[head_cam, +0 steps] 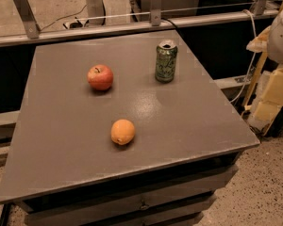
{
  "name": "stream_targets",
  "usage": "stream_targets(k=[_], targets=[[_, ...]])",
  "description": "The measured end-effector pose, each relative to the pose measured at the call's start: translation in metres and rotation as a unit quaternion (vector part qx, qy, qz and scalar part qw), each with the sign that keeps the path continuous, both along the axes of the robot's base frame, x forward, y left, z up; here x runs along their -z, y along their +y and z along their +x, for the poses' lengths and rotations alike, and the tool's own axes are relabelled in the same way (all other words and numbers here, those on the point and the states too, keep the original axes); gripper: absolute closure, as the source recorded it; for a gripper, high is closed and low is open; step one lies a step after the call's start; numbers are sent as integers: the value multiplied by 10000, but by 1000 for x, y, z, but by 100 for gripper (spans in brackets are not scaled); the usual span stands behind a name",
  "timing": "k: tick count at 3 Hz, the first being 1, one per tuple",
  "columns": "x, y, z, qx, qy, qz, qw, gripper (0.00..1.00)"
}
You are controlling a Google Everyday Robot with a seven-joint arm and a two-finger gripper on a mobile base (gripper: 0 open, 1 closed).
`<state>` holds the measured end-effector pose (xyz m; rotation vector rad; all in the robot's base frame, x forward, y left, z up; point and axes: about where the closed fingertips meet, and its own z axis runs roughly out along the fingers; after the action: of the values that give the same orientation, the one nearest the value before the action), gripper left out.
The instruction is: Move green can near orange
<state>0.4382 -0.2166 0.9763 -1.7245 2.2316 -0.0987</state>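
Observation:
The green can (166, 60) stands upright on the far right part of the grey table (61, 140), its silver top open. The orange (122, 131) lies near the middle front of the table, well apart from the can. My gripper is partly in view; its pale rounded part (280, 32) shows at the right edge, off the table.
A red apple (100, 77) lies on the table's left, level with the can. A metal rail (132, 27) with posts runs behind the table. My gripper's yellowish fingers and a white cable (249, 65) show by the table's right side.

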Motion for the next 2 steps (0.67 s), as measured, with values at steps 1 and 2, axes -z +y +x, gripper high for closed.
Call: stream_targets(k=[1,2], targets=[[-1,0,1,-5,-27,18,10000,0],[-1,0,1,-6,-31,22,10000,0]])
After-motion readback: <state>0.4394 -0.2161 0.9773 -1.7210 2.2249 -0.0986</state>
